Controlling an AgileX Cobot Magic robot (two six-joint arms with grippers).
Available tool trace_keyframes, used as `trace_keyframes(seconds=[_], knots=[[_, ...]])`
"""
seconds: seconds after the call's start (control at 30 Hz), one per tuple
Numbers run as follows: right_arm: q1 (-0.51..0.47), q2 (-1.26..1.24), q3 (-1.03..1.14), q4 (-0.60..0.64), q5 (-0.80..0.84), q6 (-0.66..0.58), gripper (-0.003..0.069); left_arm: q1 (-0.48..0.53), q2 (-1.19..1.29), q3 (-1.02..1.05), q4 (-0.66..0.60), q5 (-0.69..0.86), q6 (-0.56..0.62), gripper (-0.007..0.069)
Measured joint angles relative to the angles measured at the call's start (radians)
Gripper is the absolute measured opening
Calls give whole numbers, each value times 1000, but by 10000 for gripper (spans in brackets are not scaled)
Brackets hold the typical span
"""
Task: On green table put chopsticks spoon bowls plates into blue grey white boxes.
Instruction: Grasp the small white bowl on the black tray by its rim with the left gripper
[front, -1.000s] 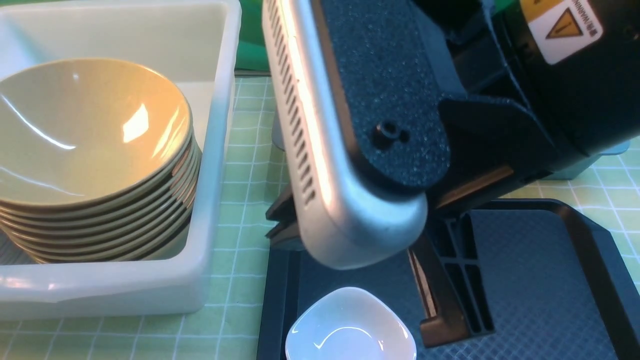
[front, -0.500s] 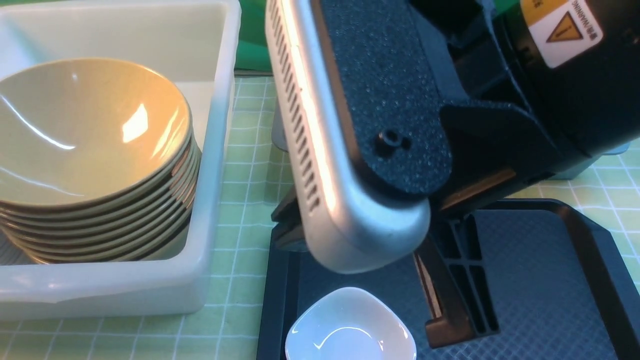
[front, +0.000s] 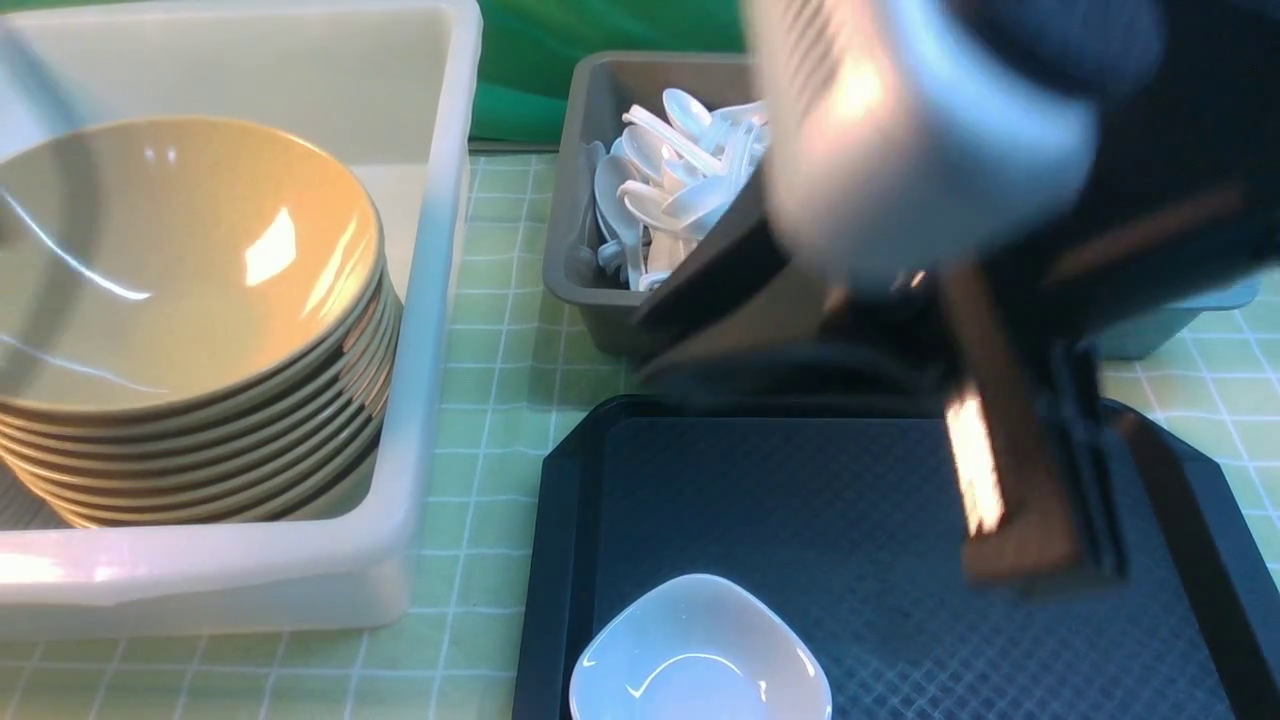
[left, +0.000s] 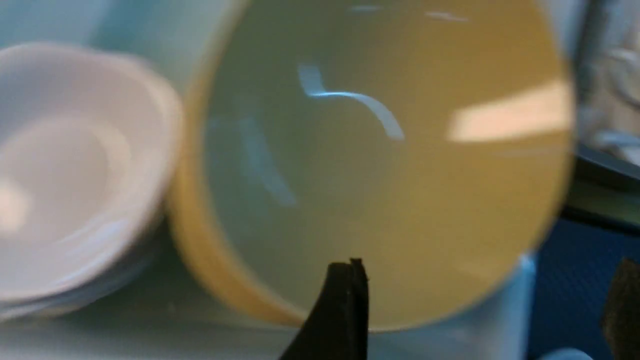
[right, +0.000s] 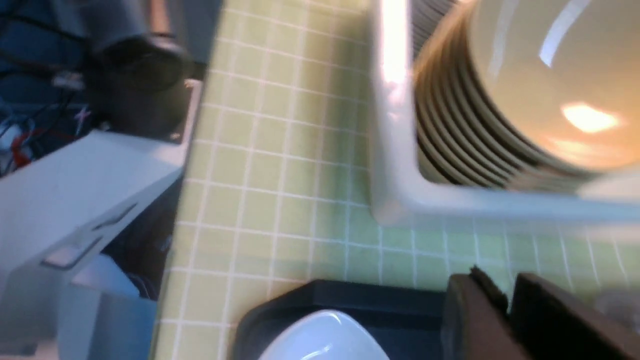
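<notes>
Overhead, the left pincer (left: 485, 265) gapes above glossy round tan bowls (left: 375, 150); right pincer (right: 500, 285) unclear.

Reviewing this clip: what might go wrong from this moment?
1. The right gripper is motion-blurred over the tray, near the grey box and the plate; at speed it might clip either.
2. The bowls are stacked high in the white box, with the open left gripper close over them; a bump may shift the stack.
</notes>
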Motion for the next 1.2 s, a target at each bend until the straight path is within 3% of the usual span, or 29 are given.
trace_keyframes(seconds=[0.07,0.2,0.3,0.43,0.63,0.77,1.0,1.13,1.2], knots=[[-41,-35,33,-4,-11,24,140,-139,-19,67,-137,-50,108,574],[-103,-119,131,-7,-47,38,155,-338,41,157,-281,-103,194,533],[-134,-192,220,-9,-79,47,163,-505,209,160,-311,-127,248,501],[-140,-263,264,-10,-80,63,169,-636,450,58,-272,-98,296,498],[-140,-324,265,-10,-64,86,181,-732,783,-157,-149,24,317,498],[-140,-362,265,-10,-28,106,185,-778,1008,-280,-55,29,264,498],[-140,-384,265,-10,12,107,194,-816,1060,-288,-22,38,243,479],[-140,-384,265,-10,16,107,197,-817,1060,-289,-19,41,238,318],[-140,-384,265,-10,16,105,201,-817,1060,-289,-10,44,238,149]])
